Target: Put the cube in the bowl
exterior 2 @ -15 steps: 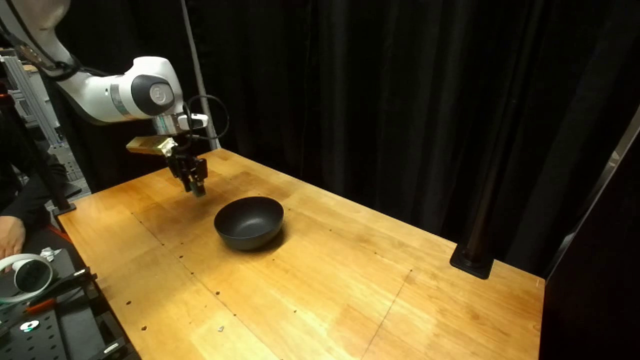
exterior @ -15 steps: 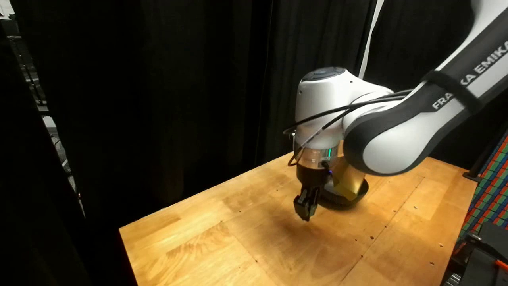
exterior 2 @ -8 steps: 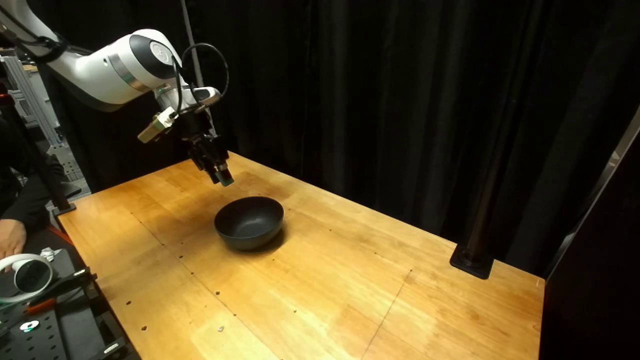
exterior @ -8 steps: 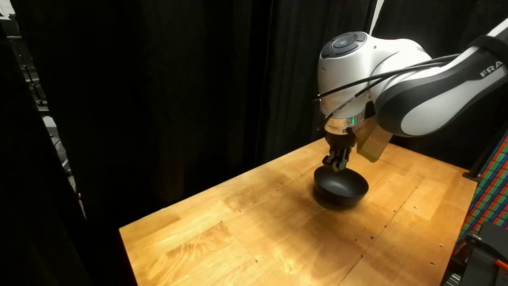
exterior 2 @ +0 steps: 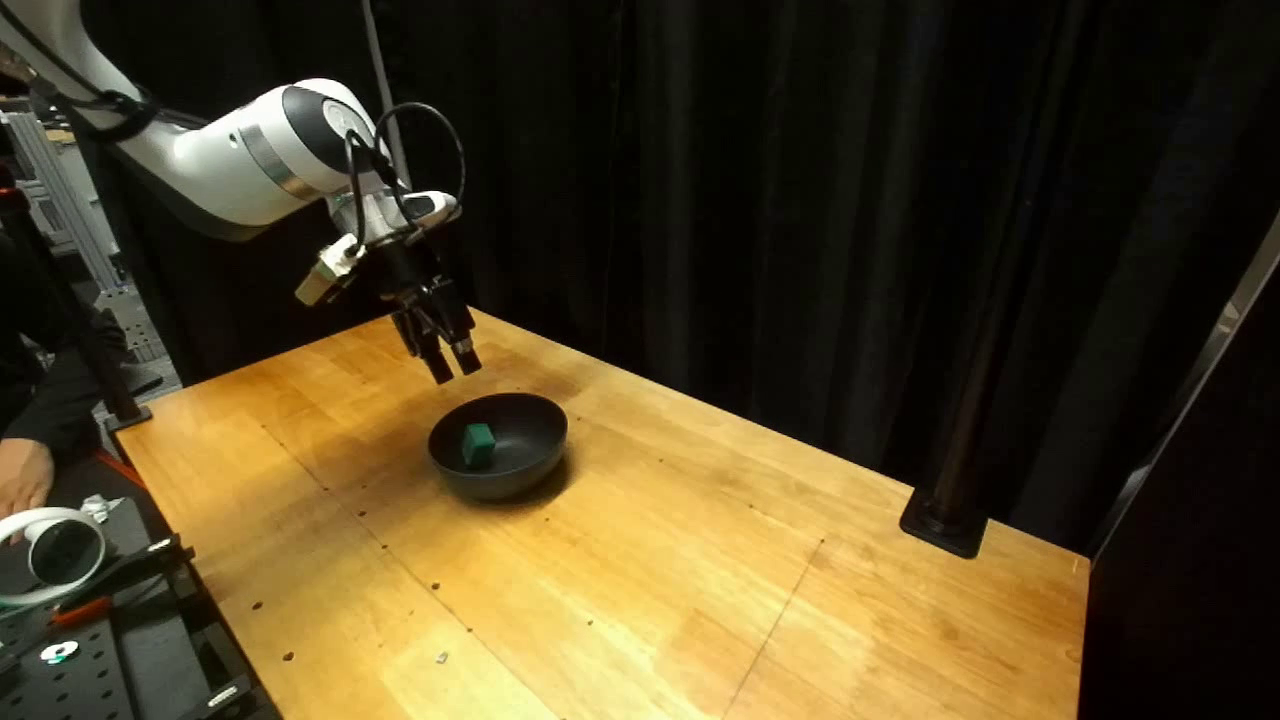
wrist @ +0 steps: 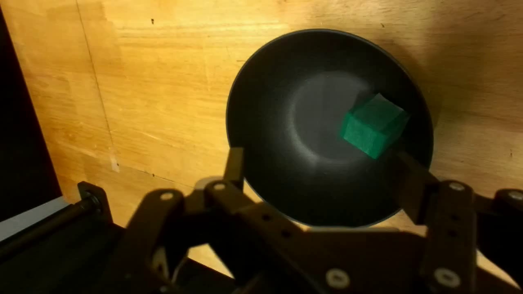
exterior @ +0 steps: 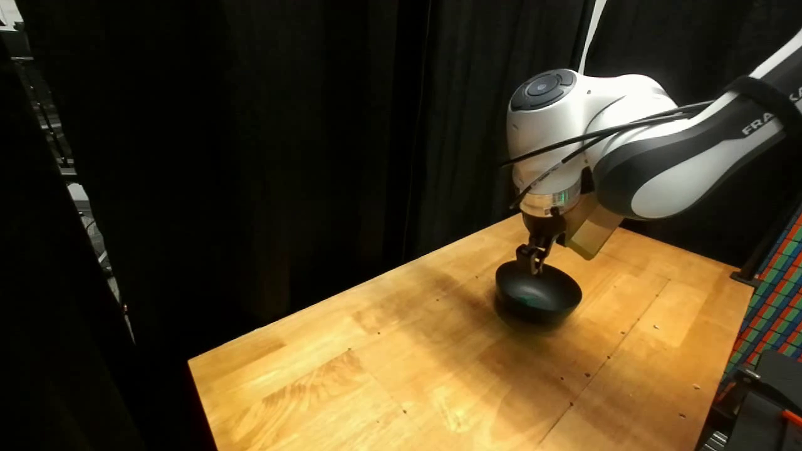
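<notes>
The green cube [exterior 2: 479, 445] is inside the black bowl [exterior 2: 535, 440], tilted against the wall. In the wrist view the cube [wrist: 374, 126] shows toward the right part of the bowl [wrist: 265, 106]; whether it has come to rest I cannot tell. An exterior view gives only a faint green blur of it in the bowl [exterior: 561, 293]. My gripper [exterior 2: 456, 371] hangs above the bowl's far rim, apart from both. Its fingers [wrist: 235, 165] stand wide apart in the wrist view with nothing held between them.
The bowl stands on a wooden table [exterior 2: 700, 580]. A black post base [exterior 2: 945, 525] is fixed near the table's far edge. Beside the table, a side stand [exterior 2: 150, 620] carries loose items, and a person's hand [exterior 2: 22, 470] rests there. Black curtains hang behind.
The arm has swung over to the bowl and risen, then dipped slightly. The cube, still at the shut fingertips half a second ago, has dropped into the bowl as the fingers opened.
</notes>
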You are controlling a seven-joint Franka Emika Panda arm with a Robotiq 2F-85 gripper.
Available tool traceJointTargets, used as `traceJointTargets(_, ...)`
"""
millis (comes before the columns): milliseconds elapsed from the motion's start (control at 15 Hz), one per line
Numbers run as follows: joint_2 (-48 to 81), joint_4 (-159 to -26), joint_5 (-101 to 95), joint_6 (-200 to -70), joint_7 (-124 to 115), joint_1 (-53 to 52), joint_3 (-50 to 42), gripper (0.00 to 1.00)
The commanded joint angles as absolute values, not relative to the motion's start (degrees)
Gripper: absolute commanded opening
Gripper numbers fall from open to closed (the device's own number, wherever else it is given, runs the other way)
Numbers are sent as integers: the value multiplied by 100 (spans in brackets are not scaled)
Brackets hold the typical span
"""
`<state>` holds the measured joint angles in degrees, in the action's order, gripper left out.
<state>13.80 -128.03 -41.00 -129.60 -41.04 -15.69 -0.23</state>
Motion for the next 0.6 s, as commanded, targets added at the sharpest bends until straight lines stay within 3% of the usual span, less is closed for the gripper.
traceJointTargets(0,286,-13222,-3619,-12649,-3406,-1317,277,100)
traceJointTargets(467,-1304,-13215,-1086,-11733,-594,-974,392,100)
traceJointTargets(533,-821,-13094,-1538,-11961,-1195,-916,536,100)
